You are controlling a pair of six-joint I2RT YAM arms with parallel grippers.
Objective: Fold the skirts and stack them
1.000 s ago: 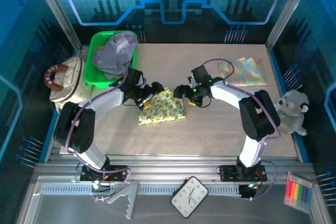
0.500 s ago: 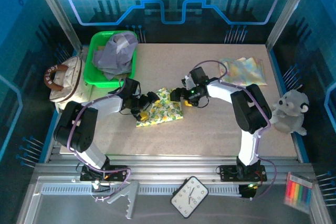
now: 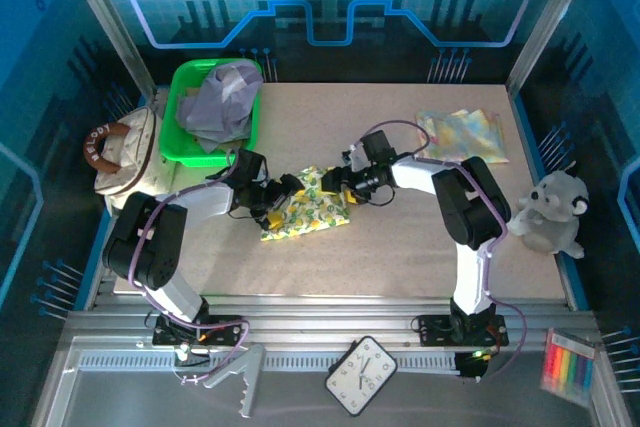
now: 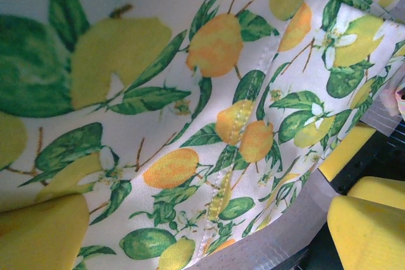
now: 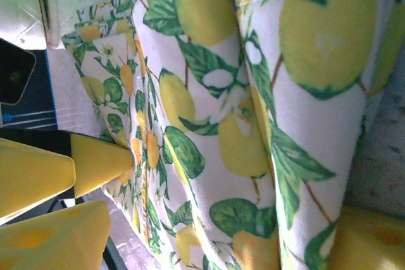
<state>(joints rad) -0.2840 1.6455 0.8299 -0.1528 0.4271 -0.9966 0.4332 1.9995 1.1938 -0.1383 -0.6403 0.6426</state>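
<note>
A skirt with a lemon-and-leaf print lies bunched in the middle of the table. My left gripper is low at its left edge, jaws wide open, with the printed cloth lying between the yellow fingers. My right gripper is at the skirt's upper right edge. Its jaws stand apart with folds of the same skirt between them, one fingertip at the cloth's edge. A lavender-grey skirt lies crumpled in the green bin.
A folded pastel cloth lies at the back right. A cream handbag with a brown handle sits off the left edge and a plush toy off the right. A clock rests on the front rail.
Both grippers have moved in and down onto the lemon-print skirt, the right arm shifting left. The skirt is about as wide as before. The right jaws have narrowed somewhat.
</note>
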